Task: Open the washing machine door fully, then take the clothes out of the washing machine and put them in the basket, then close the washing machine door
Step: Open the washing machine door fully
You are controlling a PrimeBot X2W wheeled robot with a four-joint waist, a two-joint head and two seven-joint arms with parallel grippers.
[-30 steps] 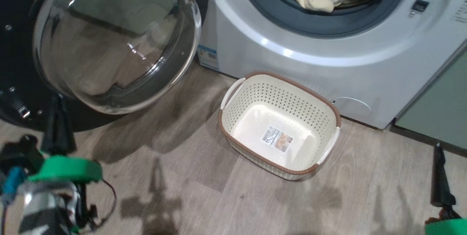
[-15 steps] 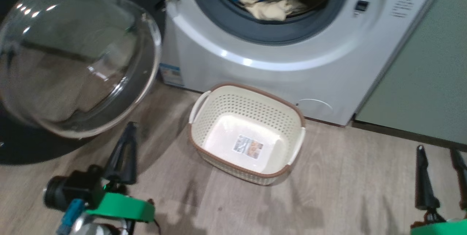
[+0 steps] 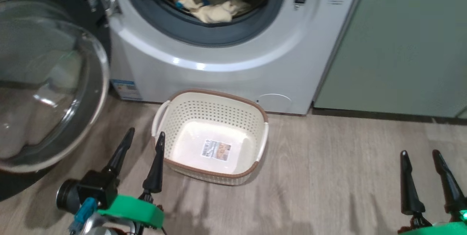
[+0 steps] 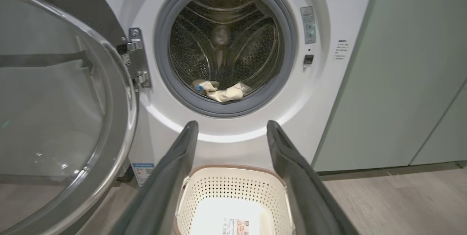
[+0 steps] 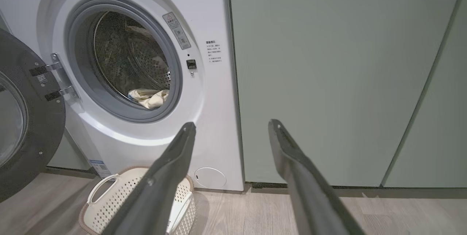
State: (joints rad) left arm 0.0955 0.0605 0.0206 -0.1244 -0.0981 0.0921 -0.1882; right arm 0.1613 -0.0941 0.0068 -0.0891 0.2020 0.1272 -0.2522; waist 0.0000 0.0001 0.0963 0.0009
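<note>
Head view: the washing machine door stands swung wide at the left. The clothes lie heaped in the mouth of the washing machine, up and ahead of both arms. The basket sits on the floor just before the machine, with no garment in it yet. The left pincer is spread wide and holds nothing, just beside the basket's near-left corner. The right pincer, likewise spread and empty, is well off to the right.

Left wrist view: the fingers point almost straight at the drum, where the pale heap stretches sideways along the front lip. The left arm looks nearer and better aligned.

Right wrist view: this pincer faces the green cabinet, with the drum off to its left at a slant. More cloth may lie deeper, though it is too dim to tell.
</note>
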